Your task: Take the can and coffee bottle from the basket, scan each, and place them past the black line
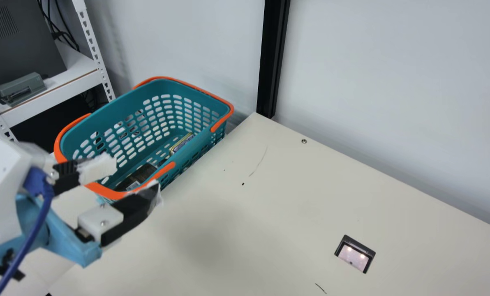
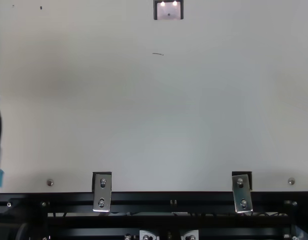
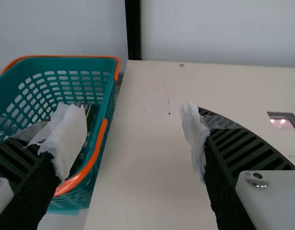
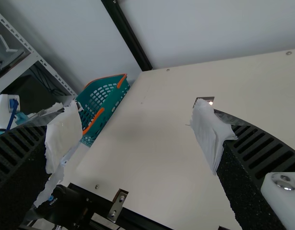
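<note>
1. At the far left, a white shelf [image 1: 78,82] carries a grey-green device [image 1: 21,88].
2. My left hand [image 1: 133,180] is at the near end of the basket [image 1: 74,135]. It is open, its fingers spread well apart, with white wrapping on the tips.
3. The basket, teal with orange handles, is at the far left, just beside the left edge of my desk [image 1: 228,213].
4. The task's two things lie low in the basket: a dark item [image 1: 146,172] toward the near end and a yellow-edged item [image 1: 181,144] farther in. I cannot tell for certain which is the can and which the coffee bottle.
5. A black post [image 1: 273,57] stands against the wall by the desk's far left corner.
6. Farther right, a lit scanner window [image 1: 354,255] is set in the desk, with a short dark mark [image 1: 320,288] on its near side.
7. My right hand [image 4: 137,134] is open too, its white-wrapped fingertips wide apart.
</note>
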You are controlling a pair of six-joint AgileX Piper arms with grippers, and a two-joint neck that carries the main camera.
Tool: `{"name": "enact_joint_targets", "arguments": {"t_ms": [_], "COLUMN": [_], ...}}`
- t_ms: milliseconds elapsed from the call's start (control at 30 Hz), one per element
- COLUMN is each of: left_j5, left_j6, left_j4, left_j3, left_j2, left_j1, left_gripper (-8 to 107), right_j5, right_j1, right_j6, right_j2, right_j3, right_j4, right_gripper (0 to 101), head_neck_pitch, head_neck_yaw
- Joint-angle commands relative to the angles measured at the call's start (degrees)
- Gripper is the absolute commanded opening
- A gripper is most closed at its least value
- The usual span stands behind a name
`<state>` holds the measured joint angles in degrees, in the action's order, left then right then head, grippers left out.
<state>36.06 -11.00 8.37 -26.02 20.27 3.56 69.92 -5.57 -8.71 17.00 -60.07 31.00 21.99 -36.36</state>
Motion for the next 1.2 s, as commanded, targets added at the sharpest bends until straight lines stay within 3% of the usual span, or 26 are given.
{"name": "enact_joint_targets", "arguments": {"t_ms": [0,167,333,567,800,967,1167], "left_j5": [-0.4,-1.6,-2.5,-3.4,4.3,9.4,11.9], "left_j6": [-2.7,-6.2,-2.3,18.6,42.4,50.6,54.1], "left_j4": [2.3,6.5,4.0,-11.6,-25.4,-24.4,-20.7], "left_j3": [-3.8,-11.7,-20.1,-32.1,-46.1,-53.2,-56.6], "left_j2": [4.9,14.4,25.3,42.5,59.4,69.1,77.0], "left_j1": [0.2,-0.2,-4.7,-18.9,-33.9,-38.8,-38.6], "left_gripper": [90,90,90,90,90,90,90], "right_j5": [0.0,0.0,0.0,0.0,0.0,0.0,0.0], "right_j1": [0.0,0.0,0.0,0.0,0.0,0.0,0.0], "right_j6": [0.0,0.0,0.0,0.0,0.0,0.0,0.0], "right_j2": [0.0,0.0,0.0,0.0,0.0,0.0,0.0], "right_j3": [0.0,0.0,0.0,0.0,0.0,0.0,0.0], "right_j4": [0.0,0.0,0.0,0.0,0.0,0.0,0.0], "right_gripper": [101,101,101,101,101,101,101], "head_neck_pitch": [0.6,0.6,0.6,0.6,0.6,0.6,0.6], "head_neck_yaw": [-0.9,-0.9,-0.9,-0.9,-0.9,-0.9,-0.9]}}
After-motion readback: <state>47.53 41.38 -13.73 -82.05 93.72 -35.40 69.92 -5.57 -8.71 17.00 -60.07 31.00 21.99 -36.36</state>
